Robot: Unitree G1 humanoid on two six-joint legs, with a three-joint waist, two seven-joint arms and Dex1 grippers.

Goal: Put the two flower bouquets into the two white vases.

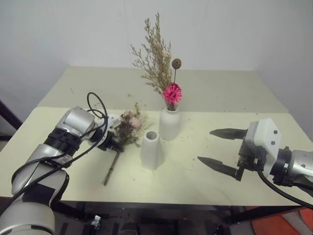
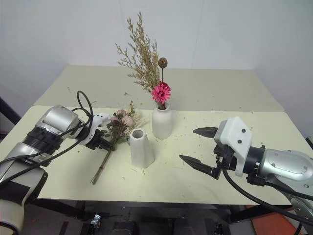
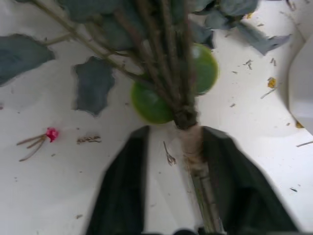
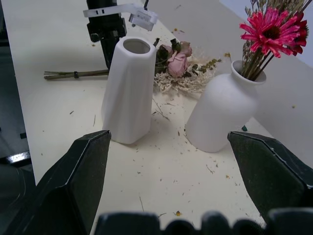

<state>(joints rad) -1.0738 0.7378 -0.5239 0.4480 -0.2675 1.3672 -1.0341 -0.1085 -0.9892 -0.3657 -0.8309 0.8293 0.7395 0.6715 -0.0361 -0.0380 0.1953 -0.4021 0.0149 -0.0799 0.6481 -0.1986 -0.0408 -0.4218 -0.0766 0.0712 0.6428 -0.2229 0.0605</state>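
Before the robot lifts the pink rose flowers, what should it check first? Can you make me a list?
1. Left pincer around the rose bunch's stems: ok, one finger sits on each side of the stems.
2. Grip tight enough to lift: cannot tell, a gap shows beside the stems.
3. Slim vase empty and upright: ok, its mouth is open with nothing in it.
4. Round vase already filled: ok, the grass bunch with the magenta flower stands in it.
5. Right pincer out of the way: ok, it is open, away from both vases.
6. Stems free on the table: ok, nothing lies across them.
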